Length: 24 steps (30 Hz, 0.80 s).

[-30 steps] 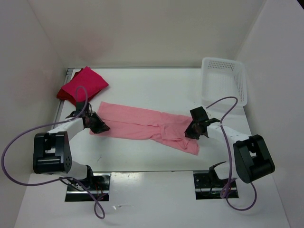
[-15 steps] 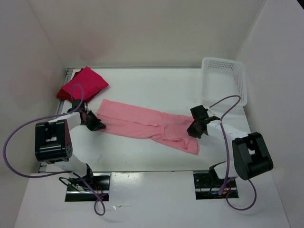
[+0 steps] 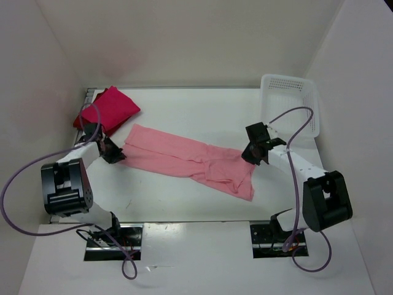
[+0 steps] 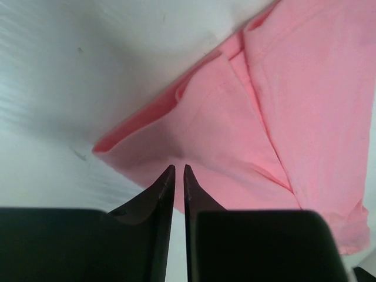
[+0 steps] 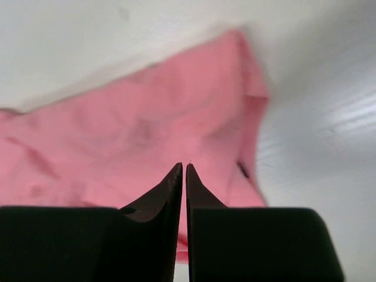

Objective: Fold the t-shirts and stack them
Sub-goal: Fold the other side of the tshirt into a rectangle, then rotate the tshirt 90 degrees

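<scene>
White table [image 3: 184, 206], white walls all round. Salmon pink t-shirt [image 3: 184, 158] lies as a long narrow band stretched btw the two grippers. L gripper [image 3: 116, 153] has its jaws nearly together, only a hairline slit, and rests on top of the shirt near its end, which lies smooth under the tips in the wrist view; the rest of the cloth runs away ahead of it. R gripper [image 3: 249, 157] likewise: jaws all but touching, empty, just above the opposite end, w/ a loose flap on the table to its near side. Folded crimson-pink t-shirt [image 3: 113, 106] sits just behind the L gripper, on top of a dark red t-shirt [image 3: 78, 121]; white perforated basket [image 3: 288, 77] is beyond the R gripper, apart from it. Step in hand, I'd judge: nudging the band into place before the next fold. To do it well: nudge both ends evenly, low to the table, just enough to take out the mid-band wrinkles, w/o dragging the shirt off line or letting thin cloth slip the pinch.
</scene>
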Each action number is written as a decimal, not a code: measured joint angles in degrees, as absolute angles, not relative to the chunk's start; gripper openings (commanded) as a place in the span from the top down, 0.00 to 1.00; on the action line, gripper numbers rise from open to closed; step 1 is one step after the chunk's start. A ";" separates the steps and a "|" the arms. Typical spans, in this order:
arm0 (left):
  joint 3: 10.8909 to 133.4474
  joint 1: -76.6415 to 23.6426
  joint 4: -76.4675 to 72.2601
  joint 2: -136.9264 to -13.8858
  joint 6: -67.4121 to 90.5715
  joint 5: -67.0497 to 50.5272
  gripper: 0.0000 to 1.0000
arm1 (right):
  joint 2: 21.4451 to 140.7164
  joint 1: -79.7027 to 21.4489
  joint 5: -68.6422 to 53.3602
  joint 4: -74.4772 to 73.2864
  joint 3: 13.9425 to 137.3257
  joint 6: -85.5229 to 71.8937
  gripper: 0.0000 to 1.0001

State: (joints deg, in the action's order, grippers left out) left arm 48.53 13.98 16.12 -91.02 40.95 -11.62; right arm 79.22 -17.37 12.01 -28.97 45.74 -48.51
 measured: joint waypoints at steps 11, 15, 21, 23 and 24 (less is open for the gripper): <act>54.19 5.06 18.98 -76.84 37.71 -3.68 0.71 | 97.51 -26.26 4.03 -21.30 56.31 -47.51 0.85; 54.35 5.10 19.07 -75.59 37.63 -4.56 0.70 | 103.04 -25.82 3.88 -20.53 62.02 -47.31 0.85; 54.35 5.10 19.92 -74.78 37.58 -6.42 0.69 | 119.35 -25.85 2.22 -21.67 82.72 -45.01 0.86; 54.35 5.10 20.29 -74.04 37.58 -6.72 0.69 | 128.05 -25.85 1.65 -22.96 96.25 -43.66 0.86; 54.39 5.10 20.58 -73.63 37.50 -6.81 0.69 | 133.97 -25.85 1.56 -24.71 106.13 -42.70 0.85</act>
State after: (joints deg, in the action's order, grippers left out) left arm 54.39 5.10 20.58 -73.63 37.50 -6.81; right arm 133.97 -25.85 1.56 -24.71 106.13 -42.70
